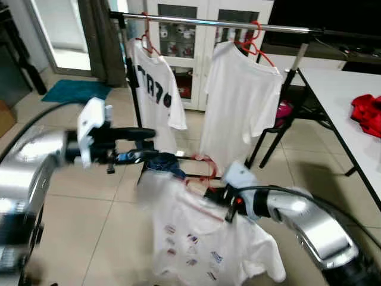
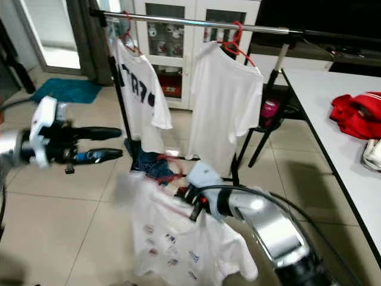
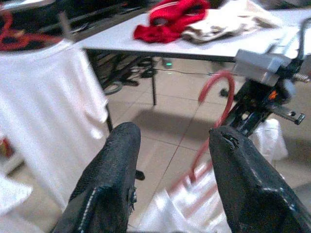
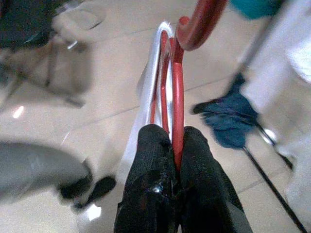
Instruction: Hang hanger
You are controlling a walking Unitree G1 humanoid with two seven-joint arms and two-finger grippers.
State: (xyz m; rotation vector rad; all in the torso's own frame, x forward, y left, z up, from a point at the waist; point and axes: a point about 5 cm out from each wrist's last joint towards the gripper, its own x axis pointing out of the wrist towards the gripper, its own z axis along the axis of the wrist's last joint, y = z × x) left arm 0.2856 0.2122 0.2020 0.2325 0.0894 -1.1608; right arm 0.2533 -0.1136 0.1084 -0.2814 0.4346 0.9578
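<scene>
The step in hand is the carry: the red hanger (image 4: pixel 176 82) with a white printed shirt (image 1: pixel 202 244) draped on it is held low, well below the clothes rail (image 1: pixel 238 25), and is not yet hooked on. Judged from the task, the next move calls for lifting the hanger up to the rail, turning its hook toward the bar, and seating it beside the two shirts already hanging there: the lettered shirt (image 1: pixel 153 89) and the plain white shirt (image 1: pixel 238 101).

Right end effector (image 4: pixel 174 145): clenched on the hanger. Its two black fingers pinch the red wire just below the hook, with no gap visible between the pads and the wire. It sits below the rail, in front of the plain white shirt.

Left end effector (image 1: pixel 140 145): released. Its fingers stand well apart and hold nothing. It hovers below the rail, beside the lower hem of the lettered shirt, pointing toward the hanger's hook (image 3: pixel 221 92) but apart from it.

A white surface (image 1: pixel 351 113) stands beyond the end of the rail, carrying a red garment (image 1: pixel 368 113).
</scene>
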